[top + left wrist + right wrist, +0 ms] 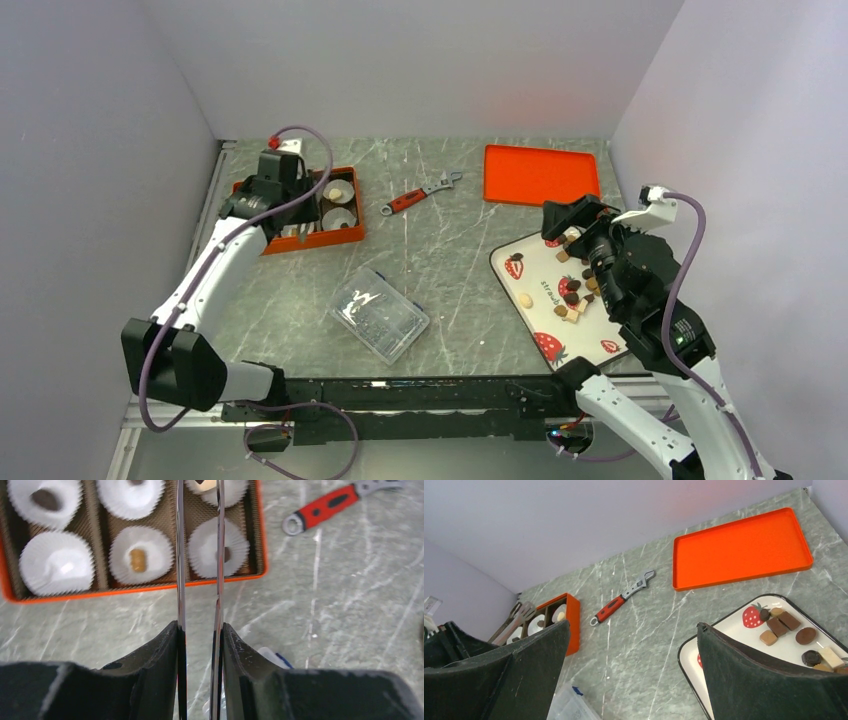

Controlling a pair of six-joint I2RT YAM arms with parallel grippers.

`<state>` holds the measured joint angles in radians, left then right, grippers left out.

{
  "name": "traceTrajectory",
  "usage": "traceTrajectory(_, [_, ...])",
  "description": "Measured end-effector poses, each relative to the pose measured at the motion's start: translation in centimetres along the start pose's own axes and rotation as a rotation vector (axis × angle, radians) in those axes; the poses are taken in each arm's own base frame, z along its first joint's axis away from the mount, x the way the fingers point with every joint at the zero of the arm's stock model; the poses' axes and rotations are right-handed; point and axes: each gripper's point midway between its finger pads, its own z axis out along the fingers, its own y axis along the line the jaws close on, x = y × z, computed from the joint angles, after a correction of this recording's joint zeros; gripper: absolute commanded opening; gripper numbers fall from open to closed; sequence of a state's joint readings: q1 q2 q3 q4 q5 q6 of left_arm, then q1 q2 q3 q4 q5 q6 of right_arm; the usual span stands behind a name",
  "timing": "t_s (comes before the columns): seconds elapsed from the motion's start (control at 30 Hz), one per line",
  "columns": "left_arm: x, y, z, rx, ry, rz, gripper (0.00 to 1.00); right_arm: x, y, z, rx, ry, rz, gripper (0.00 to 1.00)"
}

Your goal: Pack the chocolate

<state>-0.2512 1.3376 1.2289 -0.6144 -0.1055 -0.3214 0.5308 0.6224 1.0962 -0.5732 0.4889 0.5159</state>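
Note:
Several small chocolate pieces (pixel 575 295), dark brown, tan and cream, lie on a white strawberry-print tray (pixel 512 285) at the right; they also show in the right wrist view (pixel 778 626). My right gripper (pixel 575 225) hangs above the tray's far end, open and empty (pixel 633 625). My left gripper (pixel 275 190) is over the orange box (pixel 300 243) and is shut on metal tongs (pixel 180 555). The blades stand slightly apart, with their tips over the box's right cups. The white paper cups hold a dark piece (pixel 46 500), a tan piece (pixel 137 560) and another dark piece (pixel 226 554).
A red-handled wrench (pixel 420 193) lies mid-table, and shows in the left wrist view (pixel 325 505) too. A flat orange lid (pixel 540 172) lies at the back right. A clear plastic box (pixel 378 313) sits near the front centre. Grey walls close in on both sides.

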Motion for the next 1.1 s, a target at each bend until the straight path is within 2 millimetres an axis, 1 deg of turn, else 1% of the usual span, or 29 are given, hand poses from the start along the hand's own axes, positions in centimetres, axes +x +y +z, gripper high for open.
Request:
traceTrajectory(0.2, [1.5, 5.5, -0.9, -0.158, 0.038, -0.113, 0.33, 0.4, 0.1, 0.3, 0.0, 0.01, -0.004, 1.0])
traceTrajectory(0.3, [2.4, 7.8, -1.3, -0.226, 0.06, -0.16, 0.34, 0.7, 0.2, 0.4, -0.008, 0.021, -0.007, 1.0])
traceTrajectory(0.4, [3.3, 9.4, -1.6, -0.271, 0.083, -0.189, 0.34, 0.9, 0.3, 0.5, -0.013, 0.025, -0.008, 1.0])
traceTrajectory(0.67, [5.5, 12.5, -2.1, -0.357, 0.129, -0.245, 0.34, 0.8, 0.5, 0.6, -0.02, 0.019, -0.006, 1.0])
traceTrajectory(0.77, [6.2, 13.3, -2.3, -0.378, 0.142, -0.262, 0.34, 0.9, 0.5, 0.7, -0.02, 0.021, -0.007, 1.0])
traceTrajectory(0.93, [6.8, 14.3, -2.3, -0.398, 0.152, -0.283, 0.35, 1.2, 0.4, 0.8, -0.018, 0.027, -0.012, 1.0])
traceTrajectory(1.1, [6.6, 14.6, -2.2, -0.395, 0.144, -0.298, 0.35, 1.2, 0.4, 0.8, -0.017, 0.028, -0.016, 1.0])
